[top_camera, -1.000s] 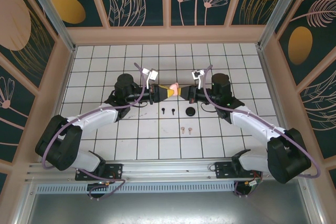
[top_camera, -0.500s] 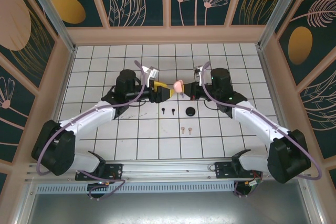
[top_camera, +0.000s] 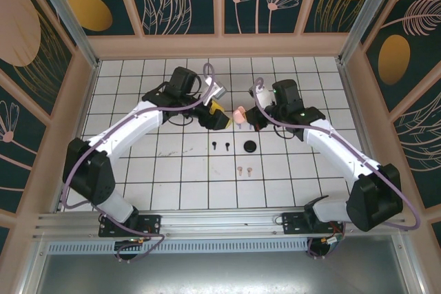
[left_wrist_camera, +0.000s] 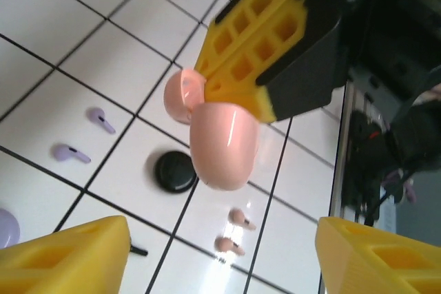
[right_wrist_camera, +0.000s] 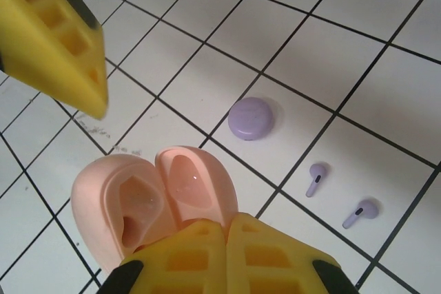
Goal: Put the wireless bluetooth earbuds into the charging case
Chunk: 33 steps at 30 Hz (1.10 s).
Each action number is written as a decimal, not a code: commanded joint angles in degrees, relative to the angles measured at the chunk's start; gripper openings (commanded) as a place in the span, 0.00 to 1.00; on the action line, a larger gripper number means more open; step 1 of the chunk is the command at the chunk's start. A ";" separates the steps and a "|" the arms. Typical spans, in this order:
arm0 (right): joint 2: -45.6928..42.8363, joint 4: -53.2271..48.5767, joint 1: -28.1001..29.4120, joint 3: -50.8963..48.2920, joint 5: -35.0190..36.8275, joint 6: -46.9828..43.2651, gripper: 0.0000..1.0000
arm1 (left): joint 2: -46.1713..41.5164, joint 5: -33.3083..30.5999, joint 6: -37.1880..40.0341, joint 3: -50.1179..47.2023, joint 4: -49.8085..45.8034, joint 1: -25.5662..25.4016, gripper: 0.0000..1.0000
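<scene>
The pink charging case [right_wrist_camera: 155,197] hangs open above the table with my right gripper [right_wrist_camera: 227,222] shut on its hinge end; both hollows look empty. In the top view the pink case [top_camera: 240,115] sits between my right gripper [top_camera: 247,118] and my left gripper [top_camera: 217,116]. My left gripper [left_wrist_camera: 220,266] is open and holds nothing, a short way from the pink case [left_wrist_camera: 220,142]. Two pink earbuds [left_wrist_camera: 241,217] lie on the tiles below. Two lilac earbuds [right_wrist_camera: 315,179] lie beside the shut lilac case [right_wrist_camera: 252,118]. Two black earbuds [top_camera: 215,146] rest left of the black case [top_camera: 250,147].
The white tiled table [top_camera: 179,184] is walled in by wooden panels [top_camera: 220,46] at the back and sides. The pink earbuds [top_camera: 240,169] lie on the near middle tiles, in front of the black case.
My left gripper has let go of the pink case, opened and drawn back as its arm swung toward the rear. The right gripper keeps the case and has moved it slightly.
</scene>
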 commanded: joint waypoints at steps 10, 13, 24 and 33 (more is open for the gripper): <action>-1.50 -2.09 1.35 -0.15 -5.27 -3.71 0.00 | 2.60 7.32 5.24 5.82 -8.41 -0.04 0.66; -1.85 -1.92 1.82 0.08 -5.85 -3.60 0.00 | 3.55 8.34 4.95 6.47 -8.34 -0.12 0.66; -1.42 0.14 4.03 0.96 -6.03 -2.50 0.00 | 6.75 10.55 4.46 8.84 -8.39 -0.12 0.60; -0.05 0.63 4.48 1.58 -5.02 -2.48 0.00 | 6.55 11.85 4.51 7.14 -7.62 -0.12 0.57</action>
